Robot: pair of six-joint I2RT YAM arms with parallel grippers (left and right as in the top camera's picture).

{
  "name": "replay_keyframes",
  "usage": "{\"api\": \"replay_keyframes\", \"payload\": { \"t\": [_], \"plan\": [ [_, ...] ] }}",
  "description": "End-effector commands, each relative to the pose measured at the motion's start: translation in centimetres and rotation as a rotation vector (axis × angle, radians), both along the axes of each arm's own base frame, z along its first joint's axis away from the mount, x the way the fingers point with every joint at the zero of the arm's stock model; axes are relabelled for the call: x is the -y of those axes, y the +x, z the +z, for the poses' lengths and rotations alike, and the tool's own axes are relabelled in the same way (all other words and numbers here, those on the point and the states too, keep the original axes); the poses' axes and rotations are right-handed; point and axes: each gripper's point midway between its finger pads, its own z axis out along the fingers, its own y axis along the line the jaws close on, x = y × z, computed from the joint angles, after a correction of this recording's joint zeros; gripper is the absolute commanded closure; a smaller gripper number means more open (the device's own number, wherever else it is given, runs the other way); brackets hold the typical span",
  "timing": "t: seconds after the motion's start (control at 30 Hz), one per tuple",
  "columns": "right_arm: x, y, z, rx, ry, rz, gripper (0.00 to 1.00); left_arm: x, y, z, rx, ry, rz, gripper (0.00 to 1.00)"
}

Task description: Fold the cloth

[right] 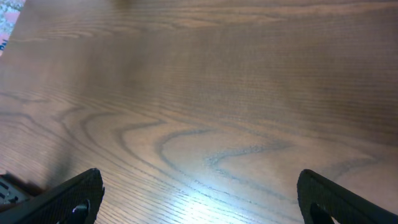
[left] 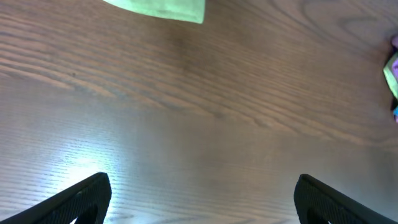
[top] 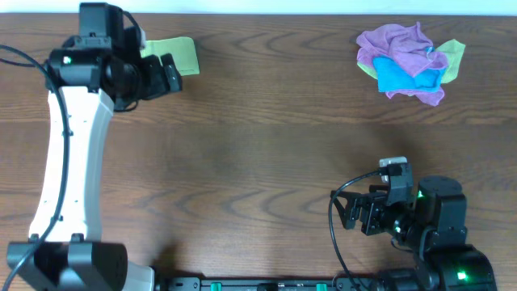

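A folded yellow-green cloth (top: 184,53) lies flat at the back left of the wooden table, partly hidden under my left arm. Its corner shows at the top of the left wrist view (left: 168,9). My left gripper (top: 170,74) is open and empty, just in front of that cloth, with bare wood between its fingers (left: 202,198). My right gripper (top: 349,212) is open and empty near the front right, over bare wood (right: 199,198).
A crumpled pile of cloths (top: 408,61), purple, blue and yellow-green, sits at the back right. Its edge shows at the right side of the left wrist view (left: 392,73). The table's front edge runs by the arm bases.
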Motion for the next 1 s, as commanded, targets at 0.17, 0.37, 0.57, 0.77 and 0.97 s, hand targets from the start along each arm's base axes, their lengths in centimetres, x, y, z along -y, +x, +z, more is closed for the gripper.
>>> {"api": "replay_keyframes", "payload": {
  "t": [0.17,0.37,0.57,0.77,0.97],
  "plan": [
    [0.0,-0.1,-0.1,-0.008,0.014,-0.007,0.01,1.2,-3.2,-2.2,0.116,0.014,-0.031,0.05],
    [0.0,-0.1,-0.1,-0.008,0.014,-0.007,0.01,0.1,-7.0,-3.2,0.253,0.049,-0.003,0.05],
    [0.0,-0.1,-0.1,-0.008,0.014,-0.007,0.01,-1.4,-10.6,-4.0,0.411,0.101,0.046,0.05],
    [0.0,-0.1,-0.1,-0.008,0.014,-0.007,0.01,-3.0,-14.1,-6.2,0.487,0.175,0.086,0.05],
    [0.0,-0.1,-0.1,-0.007,0.014,-0.007,0.01,-4.0,-16.3,-8.9,0.538,0.263,0.061,0.05]
  ]
}}
